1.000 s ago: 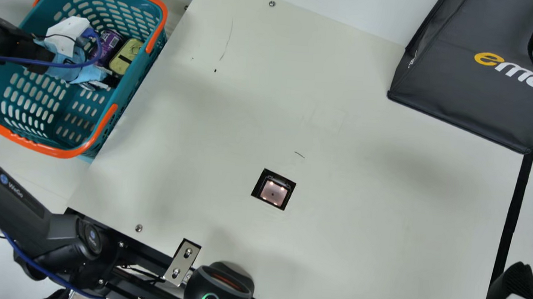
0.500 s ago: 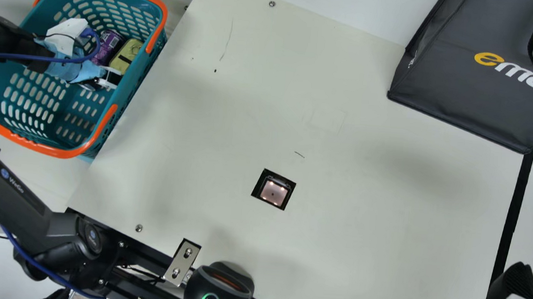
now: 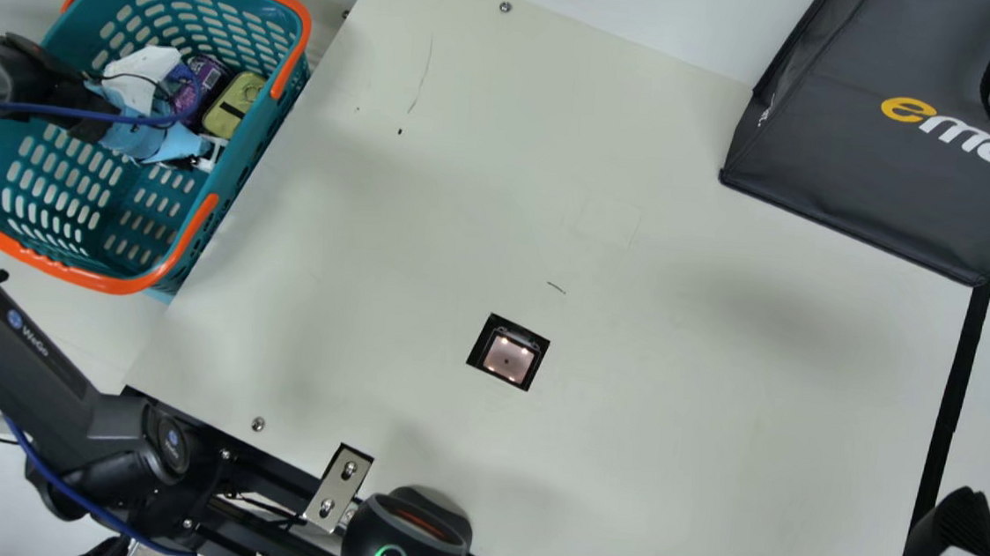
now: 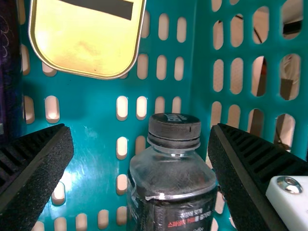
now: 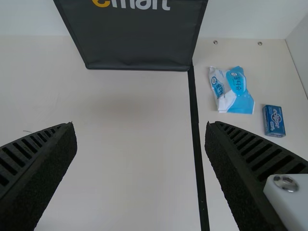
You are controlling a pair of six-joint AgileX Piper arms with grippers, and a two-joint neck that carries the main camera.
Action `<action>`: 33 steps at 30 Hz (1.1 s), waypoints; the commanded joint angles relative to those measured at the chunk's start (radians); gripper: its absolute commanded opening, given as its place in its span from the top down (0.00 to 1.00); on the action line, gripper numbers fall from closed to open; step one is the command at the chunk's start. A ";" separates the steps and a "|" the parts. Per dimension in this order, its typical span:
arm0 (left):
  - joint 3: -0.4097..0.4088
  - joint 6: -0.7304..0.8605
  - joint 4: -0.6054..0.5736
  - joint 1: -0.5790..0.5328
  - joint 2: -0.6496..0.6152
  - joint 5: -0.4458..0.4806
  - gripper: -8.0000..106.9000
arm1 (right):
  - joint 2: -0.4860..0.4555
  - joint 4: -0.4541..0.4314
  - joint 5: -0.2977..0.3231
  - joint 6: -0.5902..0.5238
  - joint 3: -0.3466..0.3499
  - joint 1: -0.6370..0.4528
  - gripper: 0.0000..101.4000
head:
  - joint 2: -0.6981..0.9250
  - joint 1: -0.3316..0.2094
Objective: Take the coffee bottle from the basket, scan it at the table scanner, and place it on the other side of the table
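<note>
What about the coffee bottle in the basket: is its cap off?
No, the left wrist view shows the black cap sitting on the coffee bottle.

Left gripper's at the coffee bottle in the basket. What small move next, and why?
I'd probably shift the left gripper slightly sideways to centre it on the bottle before closing. Its fingers are open, and the bottle looks much nearer the one beside the white block, with a wide gap to the other, so closing now might push it sideways.
</note>
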 commanded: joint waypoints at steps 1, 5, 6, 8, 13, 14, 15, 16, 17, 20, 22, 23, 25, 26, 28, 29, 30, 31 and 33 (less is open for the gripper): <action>0.003 0.002 0.003 -0.004 0.001 -0.014 0.15 | 0.000 0.000 0.000 0.000 0.000 0.000 0.06 | 0.002 -0.026; 0.009 0.005 0.014 -0.012 0.004 -0.041 0.15 | 0.000 0.000 0.000 0.000 0.000 0.000 0.06 | 0.002 -0.026; 0.009 0.005 0.016 -0.014 0.005 -0.048 0.15 | 0.000 0.000 0.000 0.000 0.000 0.000 0.06 | 0.002 -0.026; 0.012 0.008 0.022 -0.018 0.005 -0.065 0.15 | 0.000 0.000 0.000 0.000 0.000 0.000 0.06 | 0.002 -0.026; 0.018 0.014 0.029 -0.024 0.006 -0.103 0.15 | 0.000 0.000 0.000 0.000 0.000 0.000 0.06 | 0.002 -0.026; 0.018 0.013 0.030 -0.024 0.007 -0.107 0.15 | 0.000 0.000 0.000 0.000 0.000 0.000 0.06 | 0.002 -0.026; 0.018 0.013 0.030 -0.024 0.007 -0.111 0.15 | 0.000 0.000 0.000 0.000 0.000 0.000 0.06 | 0.002 -0.026; 0.018 0.011 0.030 -0.024 0.007 -0.113 0.15 | 0.000 0.000 0.000 0.000 0.000 0.000 0.06 | 0.002 -0.026; 0.018 0.010 0.029 -0.023 0.006 -0.113 0.15 | 0.000 0.000 0.000 0.000 0.000 0.000 0.06 | 0.002 -0.026; 0.016 0.001 0.022 -0.020 0.006 -0.102 0.15 | 0.000 0.000 0.000 0.000 0.000 0.000 0.06 | 0.002 -0.026; 0.013 -0.009 0.016 -0.015 0.006 -0.088 0.15 | 0.000 0.000 0.000 0.000 0.000 0.000 0.06 | 0.002 -0.026; 0.010 -0.015 0.014 -0.013 0.007 -0.079 0.15 | 0.000 0.000 0.000 0.000 0.000 0.000 0.06 | 0.002 -0.026; 0.006 -0.022 0.012 -0.009 0.008 -0.068 0.15 | 0.000 0.000 0.000 0.000 0.000 0.000 0.06 | 0.002 -0.026; 0.004 -0.025 0.011 -0.007 0.008 -0.064 0.15 | 0.000 0.000 0.000 0.000 0.000 0.000 0.06 | 0.002 -0.026; 0.002 -0.030 0.010 -0.004 0.008 -0.055 0.15 | 0.000 0.000 0.000 0.000 0.000 0.000 0.06 | 0.002 -0.026; 0.001 -0.032 0.010 -0.003 0.008 -0.051 0.15 | 0.000 0.000 0.000 0.000 0.000 0.000 0.06 | 0.002 -0.026; 0.001 -0.033 0.010 -0.003 0.008 -0.048 0.15 | 0.000 0.000 0.000 0.000 0.000 0.000 0.06 | 0.002 -0.026; 0.001 -0.035 0.011 -0.002 0.008 -0.045 0.15 | 0.000 0.000 0.000 0.000 0.000 0.000 0.06 | 0.002 -0.026; 0.002 -0.038 0.011 -0.002 0.008 -0.041 0.15 | 0.000 0.000 0.000 0.000 0.000 0.000 0.06 | 0.002 -0.026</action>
